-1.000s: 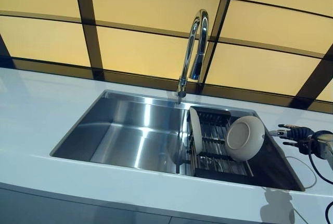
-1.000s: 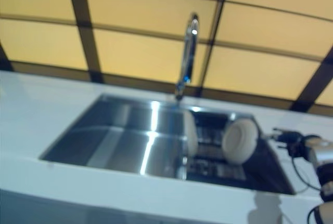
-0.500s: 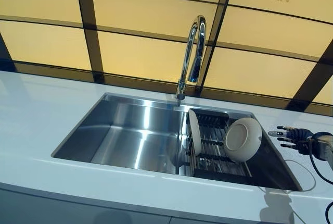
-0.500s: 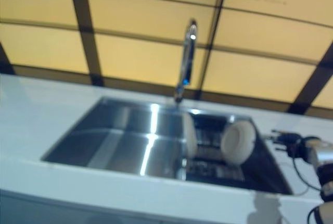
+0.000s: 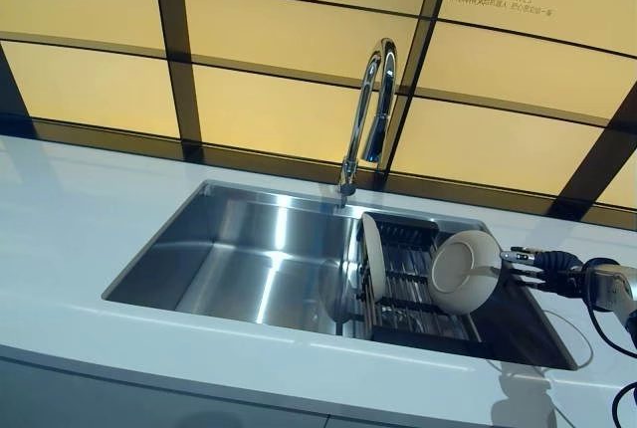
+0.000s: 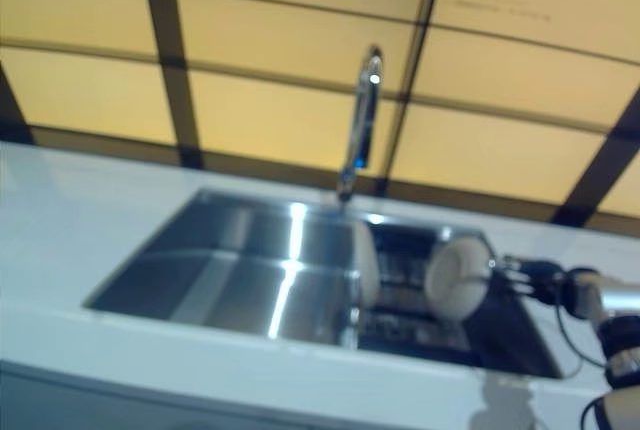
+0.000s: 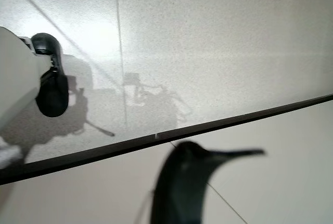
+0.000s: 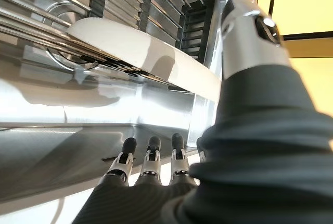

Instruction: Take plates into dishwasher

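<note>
Two white dishes stand in a dark rack (image 5: pixel 410 301) in the right part of the sink. A flat plate (image 5: pixel 371 254) stands upright on edge at the rack's left. A round, deeper plate (image 5: pixel 461 269) leans at the rack's right, its underside facing me. My right hand (image 5: pixel 549 267) is open, its straight fingers (image 5: pixel 516 259) level at that plate's right rim; I cannot tell whether they touch. In the right wrist view the fingers (image 8: pixel 151 162) lie in a row below a white plate (image 8: pixel 140 47) in the rack. Only a dark part of my left hand (image 7: pixel 190 182) shows, over the floor.
The steel sink (image 5: pixel 249 254) is set in a white counter (image 5: pixel 70 224). A tall chrome tap (image 5: pixel 366 109) rises behind it, over the rack's left end. A yellow panelled wall (image 5: pixel 279 100) with dark strips stands behind.
My right hand has moved left, from beside the sink's right edge to the round plate's rim. The camera has shifted a little; the plates have not moved.
</note>
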